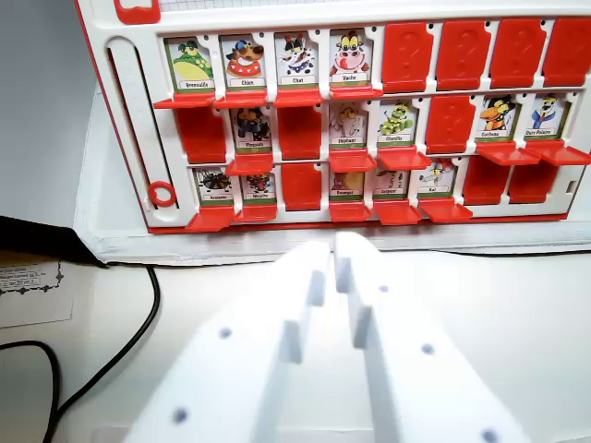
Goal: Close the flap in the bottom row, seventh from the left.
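A red and white flap board (125,111) stands at the far side of the white table, holding three rows of flaps. In the bottom row, counting from the left, the spider flap (214,185) and the one beside it show pictures. The third cell (302,183) shows plain red, and the following three show pictures. The seventh cell (485,180) and the eighth (534,182) show plain red, partly overhung by folded-down flaps of the middle row. My gripper (333,258) fills the bottom centre, its white fingers (305,314) almost touching, holding nothing, short of the board's base.
A black cable (138,323) curves across the table at the left beside a paper label (32,291). A red ring slider (162,194) sits in the board's left slot. The top row's right half shows red question-mark covers (462,55).
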Robot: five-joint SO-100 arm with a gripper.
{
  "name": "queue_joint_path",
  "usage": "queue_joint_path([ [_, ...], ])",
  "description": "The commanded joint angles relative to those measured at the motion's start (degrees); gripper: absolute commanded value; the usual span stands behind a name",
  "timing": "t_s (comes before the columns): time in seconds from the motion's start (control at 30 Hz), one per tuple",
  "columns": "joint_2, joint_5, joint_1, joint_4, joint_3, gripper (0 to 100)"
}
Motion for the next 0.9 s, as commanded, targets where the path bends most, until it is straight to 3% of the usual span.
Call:
queue_joint_path([
  [0.0, 3.52, -0.88, 0.35, -0.70, -5.71, 0],
  [0.87, 3.16, -0.97, -0.53, -1.23, -5.71, 0],
])
